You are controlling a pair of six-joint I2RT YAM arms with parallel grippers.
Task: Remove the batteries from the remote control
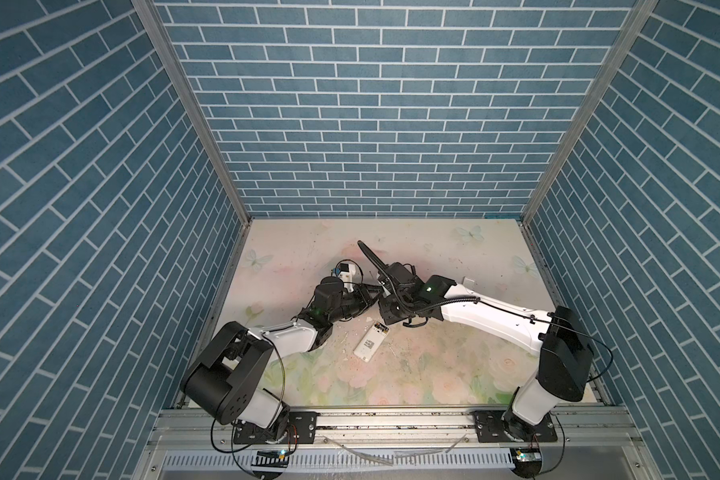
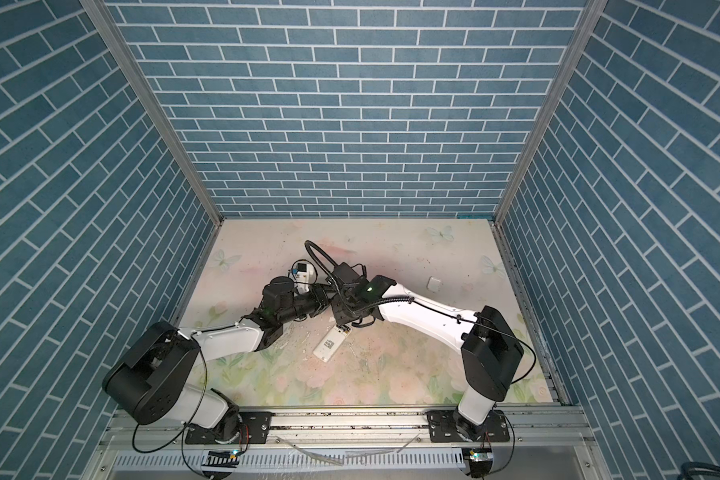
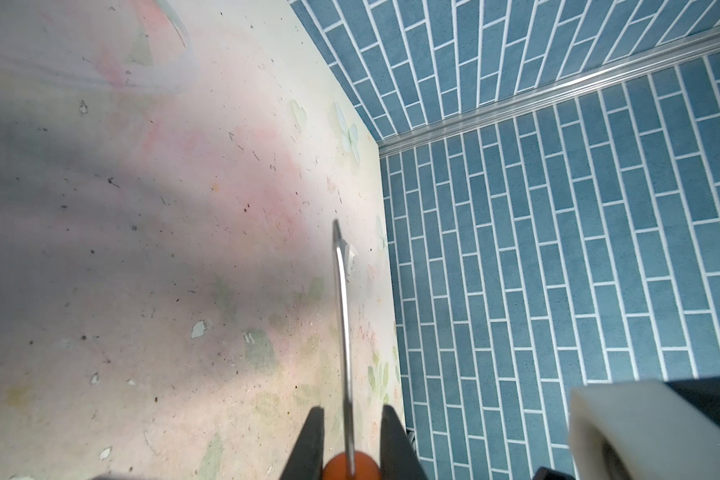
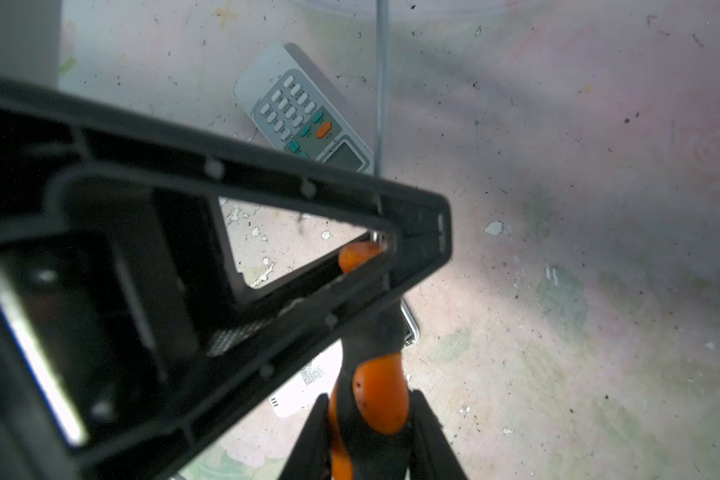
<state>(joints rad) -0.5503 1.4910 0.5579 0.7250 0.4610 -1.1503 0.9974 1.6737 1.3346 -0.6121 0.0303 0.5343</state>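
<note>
While both grippers clamp the orange-and-black-handled screwdriver (image 3: 341, 311), the left gripper (image 3: 352, 409) at its orange collar and the right gripper (image 4: 368, 395) around the handle, the batteries (image 1: 381, 329), small coppery-glinting cylinders, seem to lie in the open bay of the white plastic remote control (image 1: 368, 345), which lies face down on the floral table (image 1: 433, 365). They should be light, rigid, smooth and prone to rolling; lever one end up, then pinch mid-barrel.

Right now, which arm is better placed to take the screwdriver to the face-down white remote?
Probably left: the left gripper is shut on the screwdriver at its shaft end, blade pointing ahead; the right gripper holds only the handle's rear. The face-down white remote lies near both.
</note>
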